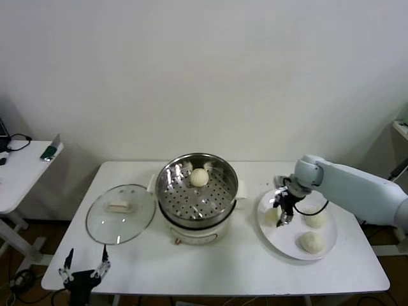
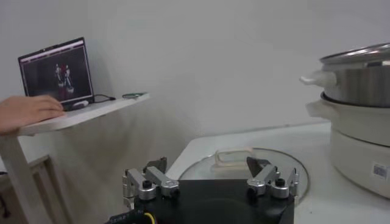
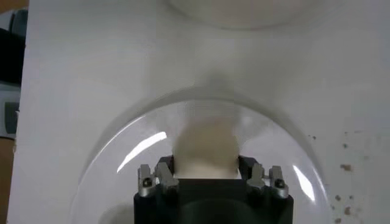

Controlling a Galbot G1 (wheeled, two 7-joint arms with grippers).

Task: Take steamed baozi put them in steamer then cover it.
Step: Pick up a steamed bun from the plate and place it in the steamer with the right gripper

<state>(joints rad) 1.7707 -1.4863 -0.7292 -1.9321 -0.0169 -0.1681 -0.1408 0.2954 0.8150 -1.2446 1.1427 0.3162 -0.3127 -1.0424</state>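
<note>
The steamer (image 1: 197,191) stands open at the table's middle with one baozi (image 1: 199,178) on its perforated tray. To its right a white plate (image 1: 280,241) carries three more baozi. My right gripper (image 1: 283,217) is down on the plate's left one (image 1: 273,216). In the right wrist view that baozi (image 3: 206,149) fills the gap between the fingers, which press its sides. The other two (image 1: 315,220) (image 1: 311,241) lie free. The glass cover (image 1: 121,213) lies flat left of the steamer. My left gripper (image 1: 83,271) waits open near the front left edge, with the cover (image 2: 244,167) beyond it.
A white side table (image 1: 19,169) stands off to the left, with a laptop (image 2: 58,73) on it and a person's hand (image 2: 27,112) at its edge. The steamer's side (image 2: 359,91) rises beyond the cover in the left wrist view.
</note>
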